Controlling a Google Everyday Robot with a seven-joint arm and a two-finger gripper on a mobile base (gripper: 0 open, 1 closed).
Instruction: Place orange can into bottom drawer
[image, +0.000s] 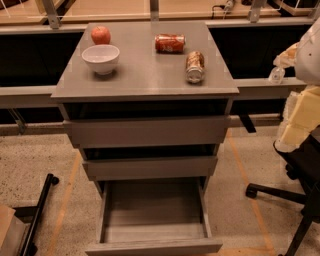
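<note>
Camera view shows bottom drawer (154, 246) open, orange can (195, 66) on cabinet (145, 77), hand (281, 65) far right, grip unclear.

Dim warm light; soft glare on cabinet top (145, 75); end effector (278, 69) bright at right.

can: orange can (195, 66), mottled brown-orange and cream label, silver ends
can pose: lying on its side, one silver end toward the camera
can place: right part of the desk (145, 75) top
drawer: bottom drawer (155, 246), grey, flat front, pulled open
pincer: pincer (277, 70) right of the desk, apart from the can
</note>
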